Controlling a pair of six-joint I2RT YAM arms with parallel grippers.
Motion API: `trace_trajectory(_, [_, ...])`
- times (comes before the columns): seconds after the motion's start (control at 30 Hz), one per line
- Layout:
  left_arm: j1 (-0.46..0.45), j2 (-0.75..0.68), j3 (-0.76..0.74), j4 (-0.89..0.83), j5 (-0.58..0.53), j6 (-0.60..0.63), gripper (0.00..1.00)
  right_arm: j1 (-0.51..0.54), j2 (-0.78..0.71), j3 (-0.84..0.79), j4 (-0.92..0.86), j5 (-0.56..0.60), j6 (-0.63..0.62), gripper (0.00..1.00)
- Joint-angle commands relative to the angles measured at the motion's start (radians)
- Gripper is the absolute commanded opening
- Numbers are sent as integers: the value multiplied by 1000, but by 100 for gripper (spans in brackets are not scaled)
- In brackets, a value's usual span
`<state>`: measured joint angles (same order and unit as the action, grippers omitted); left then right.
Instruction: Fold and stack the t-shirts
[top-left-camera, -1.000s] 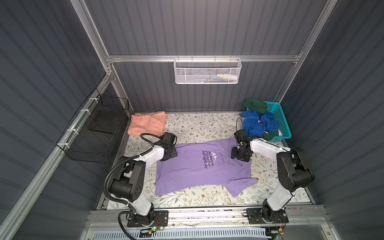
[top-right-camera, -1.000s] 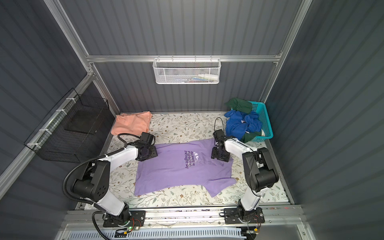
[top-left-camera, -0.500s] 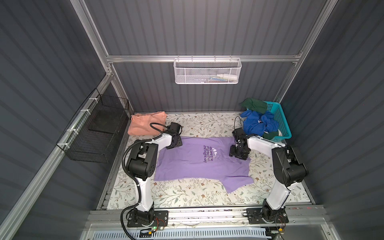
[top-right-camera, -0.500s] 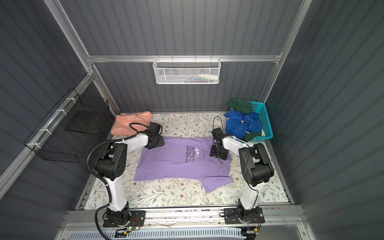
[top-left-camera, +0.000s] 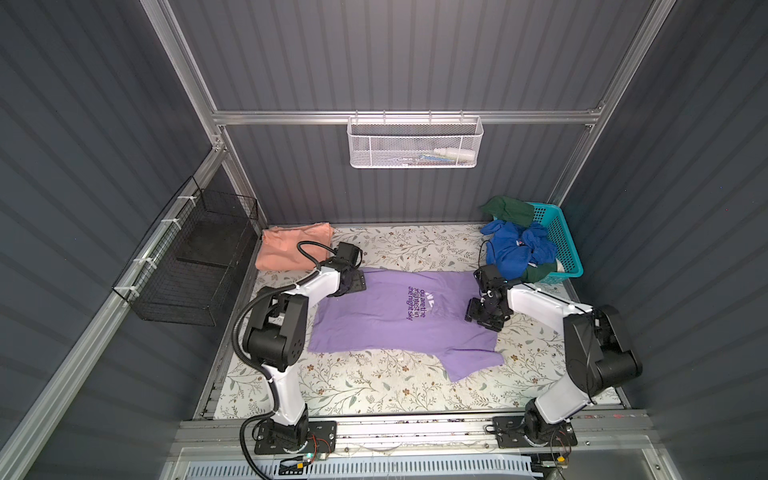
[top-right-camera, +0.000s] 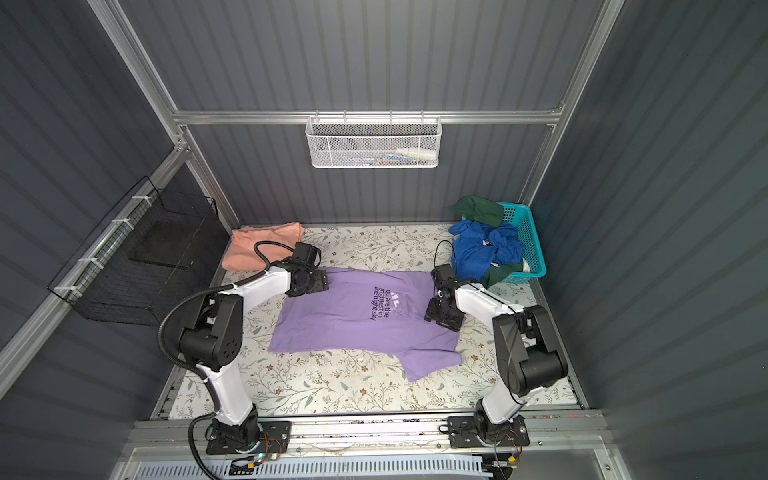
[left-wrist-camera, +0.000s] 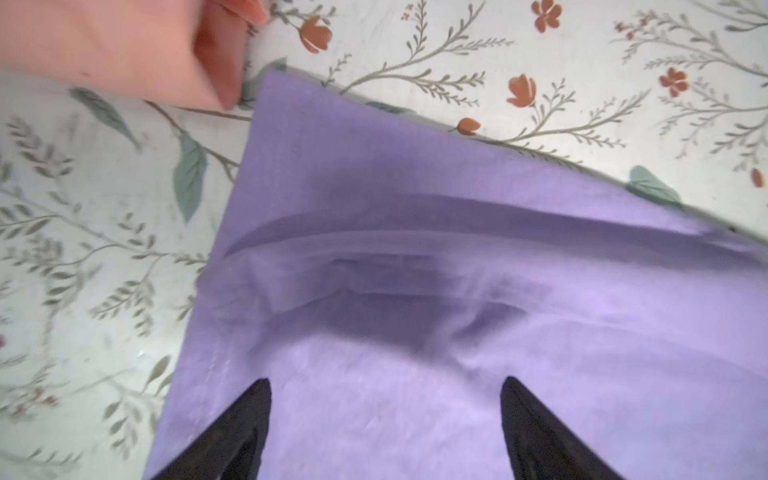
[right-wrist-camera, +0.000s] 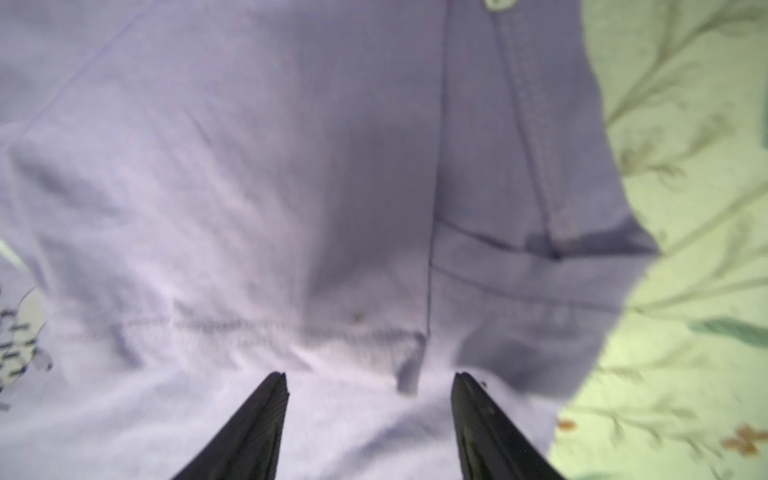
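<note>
The lavender t-shirt (top-left-camera: 386, 320) lay spread lettering-up across the middle of the floral mat (top-left-camera: 374, 386), the folded salmon t-shirt (top-left-camera: 286, 247) in its far left corner.

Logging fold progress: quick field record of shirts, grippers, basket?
shirt 1: lavender-purple cotton t-shirt with dark lettering, flat on the floral tablecloth, one sleeve sticking out
shirt 2: plain salmon-orange t-shirt, folded, back left corner
left gripper: open, over the purple shirt's hem corner
right gripper: open, over its opposite end
basket: turquoise plastic lattice basket, back right, blue and green clothes inside
</note>
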<state>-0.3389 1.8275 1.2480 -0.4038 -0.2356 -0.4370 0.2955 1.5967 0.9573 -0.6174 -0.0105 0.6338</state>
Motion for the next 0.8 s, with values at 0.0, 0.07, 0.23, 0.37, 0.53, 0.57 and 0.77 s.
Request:
trace_trajectory(0.0, [1, -113, -66, -39, -40, 9, 92, 7, -77, -5, -58, 43, 23, 71])
trace_trajectory(0.07, [1, -174, -112, -49, -47, 1, 93, 7, -121, -13, -91, 53, 23, 72])
trace_trajectory(0.23, [2, -317, -250, -89, -53, -38, 94, 7, -270, -98, -155, 78, 43, 73])
trace_trajectory(0.37, [1, -428, -367, -95, -62, -79, 96, 7, -386, -191, -196, 81, 75, 74])
trace_trajectory(0.53, [1, -505, -459, -98, -29, -135, 99, 8, -521, -276, -223, 17, 119, 73])
trace_trajectory(0.57, [1, -513, -473, -94, -15, -144, 99, 8, -537, -288, -227, 14, 123, 73])
trace_trajectory(0.77, [1, -577, -569, -86, -1, -213, 100, 10, -617, -343, -261, 6, 145, 70])
